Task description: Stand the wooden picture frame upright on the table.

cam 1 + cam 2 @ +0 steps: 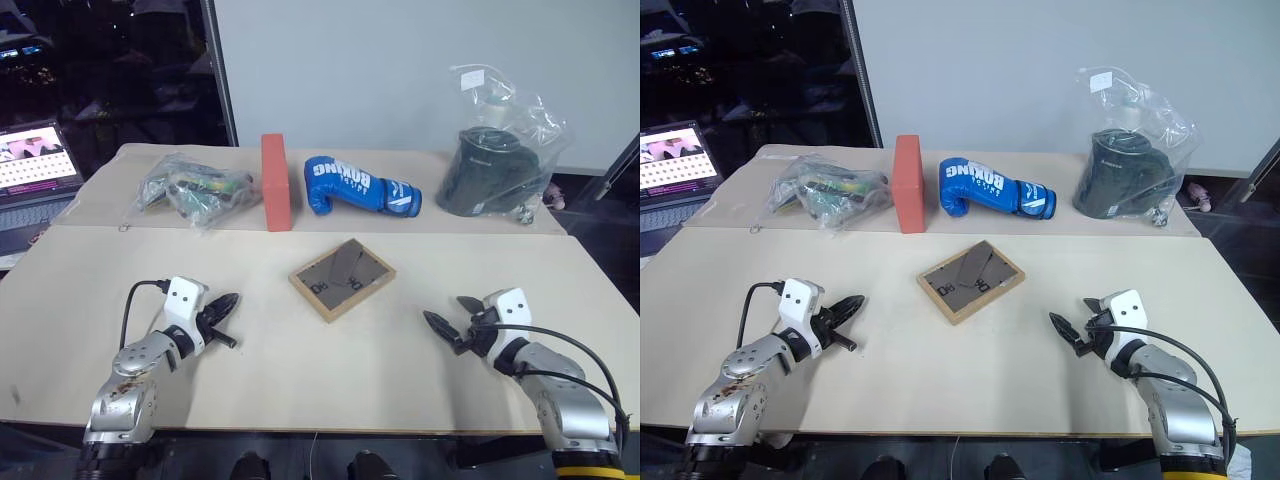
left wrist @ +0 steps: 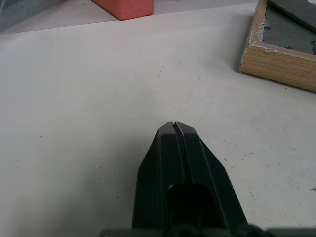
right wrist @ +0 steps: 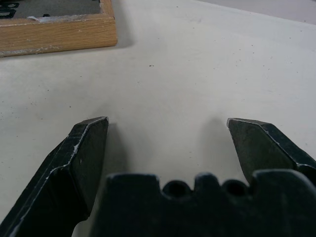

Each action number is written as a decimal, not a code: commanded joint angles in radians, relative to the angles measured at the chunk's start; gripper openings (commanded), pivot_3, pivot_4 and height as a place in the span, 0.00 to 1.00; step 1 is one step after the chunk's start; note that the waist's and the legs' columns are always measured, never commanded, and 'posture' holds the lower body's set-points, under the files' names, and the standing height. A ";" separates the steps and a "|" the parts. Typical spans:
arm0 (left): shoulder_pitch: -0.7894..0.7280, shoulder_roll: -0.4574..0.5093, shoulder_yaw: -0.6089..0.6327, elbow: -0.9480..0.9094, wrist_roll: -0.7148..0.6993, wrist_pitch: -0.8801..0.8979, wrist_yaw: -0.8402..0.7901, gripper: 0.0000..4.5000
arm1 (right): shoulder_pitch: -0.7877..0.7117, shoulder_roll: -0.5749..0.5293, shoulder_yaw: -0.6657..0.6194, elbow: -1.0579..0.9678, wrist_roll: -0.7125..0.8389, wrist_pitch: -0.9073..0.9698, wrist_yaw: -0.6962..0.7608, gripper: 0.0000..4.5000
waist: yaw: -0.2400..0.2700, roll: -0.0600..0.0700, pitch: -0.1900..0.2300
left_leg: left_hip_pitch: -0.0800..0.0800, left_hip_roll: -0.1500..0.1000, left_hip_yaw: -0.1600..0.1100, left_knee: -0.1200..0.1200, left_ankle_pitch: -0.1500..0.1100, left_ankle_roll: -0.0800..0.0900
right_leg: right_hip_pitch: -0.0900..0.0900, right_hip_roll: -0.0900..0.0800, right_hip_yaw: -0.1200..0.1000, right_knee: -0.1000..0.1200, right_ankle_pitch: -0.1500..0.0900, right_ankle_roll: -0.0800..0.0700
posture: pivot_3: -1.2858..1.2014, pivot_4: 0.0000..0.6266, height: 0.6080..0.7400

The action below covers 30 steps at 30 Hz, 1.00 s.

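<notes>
Head views: wooden picture frame [image 1: 342,278] lies face down, grey-brown back and folded stand up, mid-table [image 1: 300,370], turned diagonally with its long axis running from near-left to far-right, in front of the red-orange brick block [image 1: 277,182] and blue boxing glove [image 1: 358,187]; left gripper [image 1: 224,305] and right gripper [image 1: 440,326] hover low on either side, well apart from it. Left wrist view: jaws pressed together, frame corner [image 2: 281,52] ahead; right wrist view: jaws spread wide, empty, frame edge [image 3: 59,34] ahead. Step judged: approach not yet begun; next move calls for closing in and lifting one long edge
</notes>
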 commanded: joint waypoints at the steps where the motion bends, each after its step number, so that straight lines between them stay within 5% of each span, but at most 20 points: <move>1: -0.003 0.054 0.021 -0.068 -0.065 0.048 -0.074 0.00 | 0.000 -0.055 -0.031 -0.069 0.046 0.014 0.052 1.00 | 0.000 0.000 0.000 | 0.000 0.000 0.000 0.000 0.000 0.000 | 0.000 0.000 0.000 0.000 0.000 0.000 | 0.52 0.24 0.37; 5: -0.064 0.176 0.044 -0.082 -0.201 0.176 -0.245 0.00 | 0.015 -0.200 -0.065 -0.206 0.163 0.153 0.195 0.94 | 0.001 0.000 0.000 | -0.004 0.000 0.000 0.001 0.000 0.000 | -0.004 0.000 0.000 0.003 0.000 0.000 | 0.52 0.24 0.37; 10: -0.153 0.252 0.002 0.014 -0.201 0.166 -0.373 0.00 | 0.049 -0.326 -0.050 -0.356 0.275 0.330 0.266 0.61 | -0.002 0.000 0.000 | -0.002 0.000 0.000 0.002 0.000 0.001 | -0.002 0.000 0.000 0.003 -0.001 0.001 | 0.52 0.24 0.37; 18: -0.469 0.141 -0.146 0.401 -0.007 -0.087 -0.408 0.00 | -0.032 -0.324 0.074 -0.388 0.198 0.408 0.154 0.01 | 0.002 0.000 0.000 | -0.003 0.000 -0.001 0.005 0.000 0.001 | -0.002 0.000 -0.001 0.003 -0.001 0.001 | 0.52 0.24 0.37; 30: -0.832 -0.167 -0.281 1.094 0.264 -0.504 -0.319 0.00 | -0.336 -0.164 0.348 0.010 -0.053 0.298 0.094 0.01 | -0.002 -0.001 0.000 | -0.004 -0.001 -0.001 0.004 -0.001 0.002 | -0.002 0.000 -0.001 0.002 0.003 -0.005 | 0.52 0.24 0.37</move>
